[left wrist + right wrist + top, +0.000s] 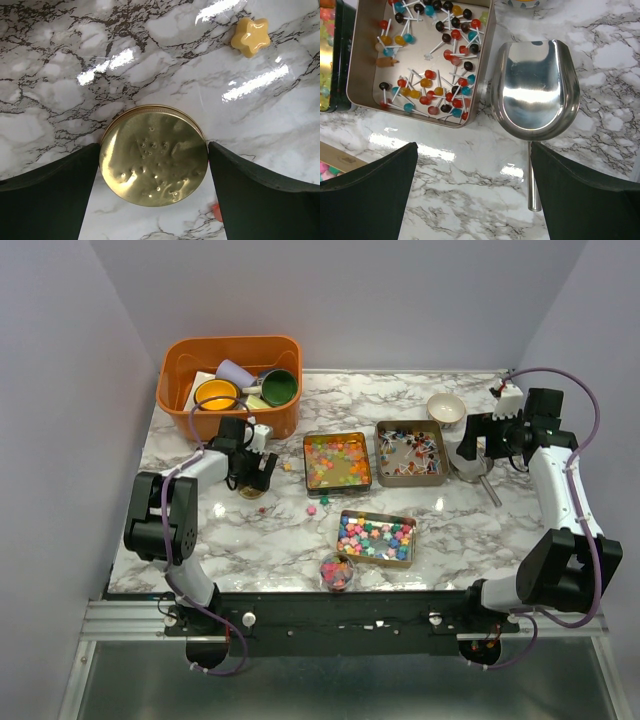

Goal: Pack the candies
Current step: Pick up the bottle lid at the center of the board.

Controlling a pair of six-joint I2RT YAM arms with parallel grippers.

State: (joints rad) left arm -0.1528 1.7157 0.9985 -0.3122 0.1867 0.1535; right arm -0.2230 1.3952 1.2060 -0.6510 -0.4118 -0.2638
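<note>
Flanking one gold lid (153, 167), left hand (153, 150) spread; right hand (474, 150) spread above one steel scoop (535, 85); three trays (306, 462) (379, 452) (375, 561) of candies (375, 537).

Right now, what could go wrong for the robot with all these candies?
The gold lid lies flat and shiny between the left fingers, so it might slip when pinched. A loose yellow star candy sits nearby and could get knocked away. The metal scoop has a thin handle, so the right fingers might grab it crooked and bump the lollipop tray beside it.
</note>
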